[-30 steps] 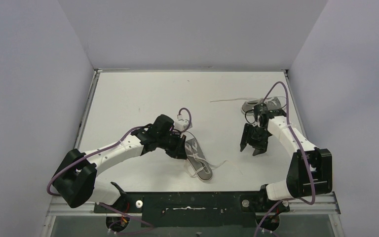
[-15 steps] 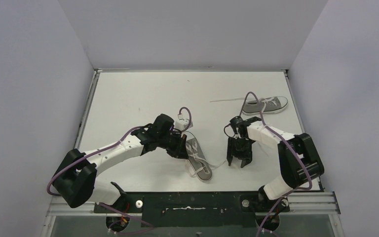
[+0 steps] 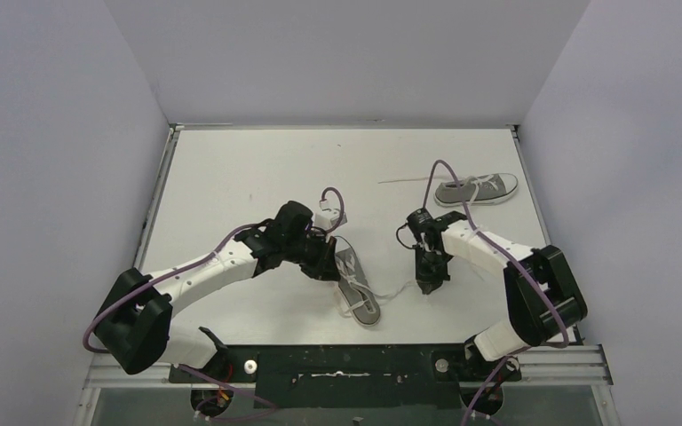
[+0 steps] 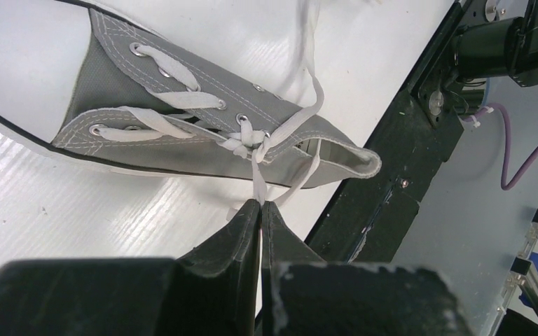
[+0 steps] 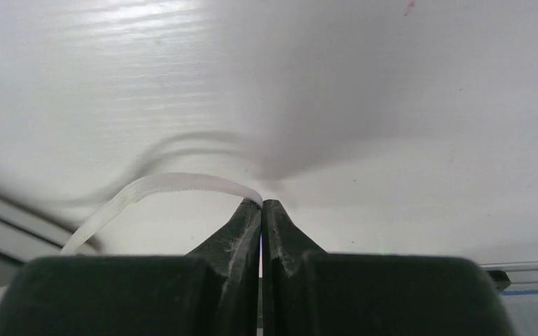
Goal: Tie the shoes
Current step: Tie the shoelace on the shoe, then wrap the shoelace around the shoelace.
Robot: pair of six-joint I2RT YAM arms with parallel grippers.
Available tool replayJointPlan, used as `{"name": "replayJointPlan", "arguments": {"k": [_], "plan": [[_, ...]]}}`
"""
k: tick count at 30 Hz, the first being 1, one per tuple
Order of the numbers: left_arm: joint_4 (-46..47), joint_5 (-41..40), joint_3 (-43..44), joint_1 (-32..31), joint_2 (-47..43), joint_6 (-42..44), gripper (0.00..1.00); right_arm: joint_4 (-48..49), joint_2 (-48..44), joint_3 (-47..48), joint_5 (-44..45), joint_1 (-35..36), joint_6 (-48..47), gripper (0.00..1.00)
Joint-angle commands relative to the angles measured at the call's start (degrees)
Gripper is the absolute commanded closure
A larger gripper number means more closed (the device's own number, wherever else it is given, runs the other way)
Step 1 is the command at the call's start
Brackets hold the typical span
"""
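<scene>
Top external: right arm (image 3: 488, 248) has come in from the far shoe (image 3: 477, 189) to the near shoe (image 3: 360, 297), which lies by the tabletop's (image 3: 231, 177) near edge.
Left wrist: left jaws pressed together on one lace (image 4: 257, 178) just below the crossed knot. Right wrist: right jaws, spread a moment ago, now pinch the other lace end (image 5: 175, 183) low over the tabletop; both laces appear secured, the crossed knot already tied.

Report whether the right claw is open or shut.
Shut. In the right wrist view the right claw has its two fingers pressed together, pinching the end of a white lace.
</scene>
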Motion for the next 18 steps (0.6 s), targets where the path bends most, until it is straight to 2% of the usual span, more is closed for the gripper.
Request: {"name": "replayJointPlan", "arguments": {"k": [1,5,8,10,14,18], "plan": [[2.94,-0.96,2.27,0.56,-3.06,1.06,1.00,0.14,-8.30,5.38,-7.17,-2.95,-2.85,1.00],[8.84,-2.18,-0.92,0.47,-4.13,1.10,1.00,4.35,-9.24,10.26,-27.09,-5.40,-1.19,1.00],[13.19,-2.34,-3.00,0.24,-4.40,2.24,1.00,12.30,-6.75,13.56,-37.50,-4.71,5.69,1.00],[15.62,-2.03,-4.27,0.12,-4.47,2.93,1.00,19.23,-3.29,14.79,-40.53,-4.25,12.47,1.00],[20.12,-1.63,-6.39,-0.05,-4.17,2.66,1.00,29.71,4.70,18.20,-41.27,-2.50,21.60,1.00],[22.42,-1.57,-8.13,-0.95,-4.17,1.02,1.00,35.31,13.23,23.95,-40.70,0.69,26.86,1.00]]}}
